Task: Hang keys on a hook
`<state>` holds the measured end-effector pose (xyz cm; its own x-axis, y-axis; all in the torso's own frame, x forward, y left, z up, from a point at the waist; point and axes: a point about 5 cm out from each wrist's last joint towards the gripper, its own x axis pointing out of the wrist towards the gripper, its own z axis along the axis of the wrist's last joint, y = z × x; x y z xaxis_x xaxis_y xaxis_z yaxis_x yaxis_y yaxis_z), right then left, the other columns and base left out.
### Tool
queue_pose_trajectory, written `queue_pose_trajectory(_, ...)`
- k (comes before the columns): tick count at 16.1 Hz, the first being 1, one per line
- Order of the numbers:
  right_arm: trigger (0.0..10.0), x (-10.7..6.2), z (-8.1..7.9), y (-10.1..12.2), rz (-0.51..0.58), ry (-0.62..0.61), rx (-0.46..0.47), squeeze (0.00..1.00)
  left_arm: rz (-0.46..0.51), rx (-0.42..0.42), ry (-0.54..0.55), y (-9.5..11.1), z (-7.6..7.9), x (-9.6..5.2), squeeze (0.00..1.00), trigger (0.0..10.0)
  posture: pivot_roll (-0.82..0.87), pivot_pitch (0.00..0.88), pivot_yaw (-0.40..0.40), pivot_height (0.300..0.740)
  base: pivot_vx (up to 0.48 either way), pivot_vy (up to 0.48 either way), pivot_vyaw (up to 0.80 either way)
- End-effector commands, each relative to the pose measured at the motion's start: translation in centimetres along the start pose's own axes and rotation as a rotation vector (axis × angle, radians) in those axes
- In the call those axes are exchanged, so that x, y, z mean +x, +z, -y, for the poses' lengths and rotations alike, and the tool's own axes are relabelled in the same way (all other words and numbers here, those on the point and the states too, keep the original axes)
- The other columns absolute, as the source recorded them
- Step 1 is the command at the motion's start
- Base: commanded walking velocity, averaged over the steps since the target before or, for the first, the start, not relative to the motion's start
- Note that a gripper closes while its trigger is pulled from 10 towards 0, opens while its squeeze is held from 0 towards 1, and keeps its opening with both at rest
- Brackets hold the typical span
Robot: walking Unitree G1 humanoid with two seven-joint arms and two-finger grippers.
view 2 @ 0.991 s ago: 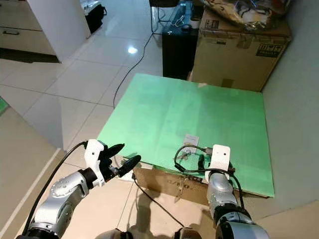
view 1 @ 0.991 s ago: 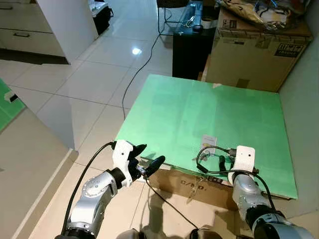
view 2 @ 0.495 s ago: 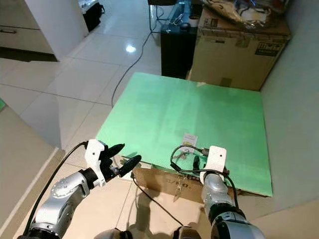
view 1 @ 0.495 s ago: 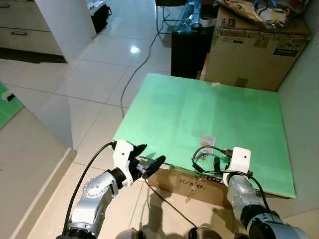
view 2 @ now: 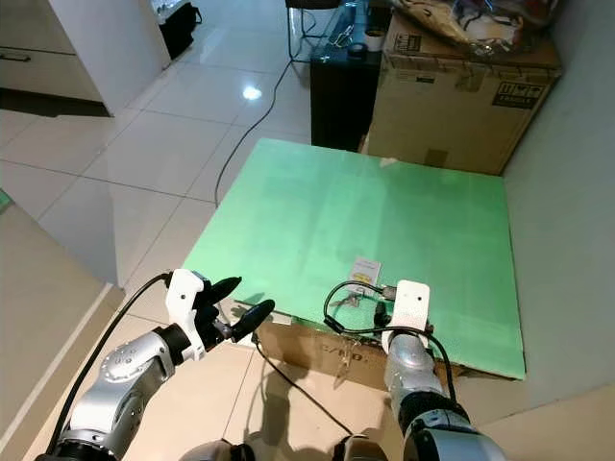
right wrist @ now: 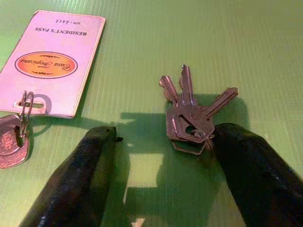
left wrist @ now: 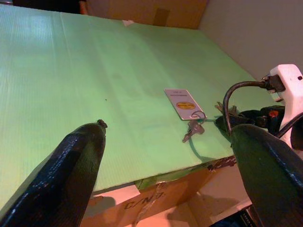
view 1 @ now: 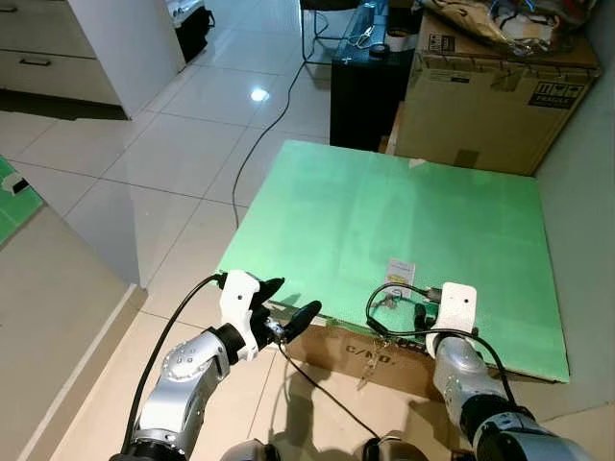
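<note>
Since the bunch of keys (right wrist: pixel 191 120) is lying flat on the green board (view 1: pixel 384 211), nothing's been picked up yet. The right gripper (right wrist: pixel 163 177) is spread wide around it; the left gripper (view 1: pixel 285 305) is parked open off the edge. Grasping and hanging are left, no hook spotted.

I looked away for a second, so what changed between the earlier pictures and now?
The right gripper has crept a little leftward over the green board, its open fingers now straddling the bunch of keys without gripping it. The pass card with its key stayed put, and the left gripper stayed open off the board's near left edge.
</note>
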<state>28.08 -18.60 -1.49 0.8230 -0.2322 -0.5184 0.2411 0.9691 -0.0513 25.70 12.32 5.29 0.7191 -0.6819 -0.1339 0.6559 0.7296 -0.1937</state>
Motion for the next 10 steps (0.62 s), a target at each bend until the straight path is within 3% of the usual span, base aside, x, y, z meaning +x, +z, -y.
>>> queue_pose_trajectory(1,0.0,-0.29,-0.23,-0.97,-0.035,-0.003,-0.014,0.0,-0.015,0.008,0.001,-0.33,0.0,-0.09,0.0,10.0,-0.04,0.123,0.075,0.74,0.0,0.0,0.0)
queue_pose_trajectory(10,0.0,-0.75,-1.07,-1.96,-0.06,-0.002,-0.007,0.0,-0.024,0.021,-0.017,-0.42,0.11,0.41,0.0,10.0,-0.05,0.107,0.09,0.74,0.0,0.0,0.0)
